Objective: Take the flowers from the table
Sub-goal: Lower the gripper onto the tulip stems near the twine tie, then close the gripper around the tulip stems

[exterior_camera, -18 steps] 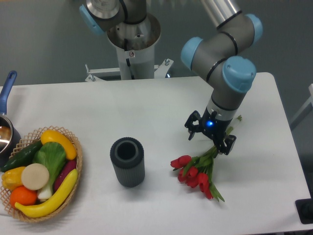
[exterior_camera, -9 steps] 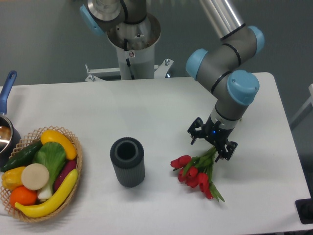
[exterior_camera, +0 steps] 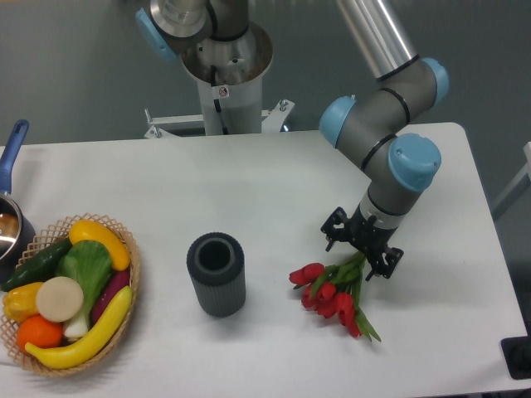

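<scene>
The flowers [exterior_camera: 332, 292], a small bunch of red tulips with green stems, lie on the white table [exterior_camera: 274, 191] at the front right, heads toward the front left. My gripper [exterior_camera: 360, 252] hangs low over the stem end, fingers open and standing either side of the stems. The upper part of the stems is hidden under the gripper. I cannot tell if the fingers touch the stems.
A dark ribbed cylindrical vase [exterior_camera: 216, 274] stands upright left of the flowers. A wicker basket [exterior_camera: 133, 265] of fruit and vegetables sits at the front left. A pot with a blue handle [exterior_camera: 12, 157] is at the left edge. The arm's base [exterior_camera: 224, 75] rises behind the table.
The gripper has come down and slightly right over the stem end of the flowers. The flowers have not moved.
</scene>
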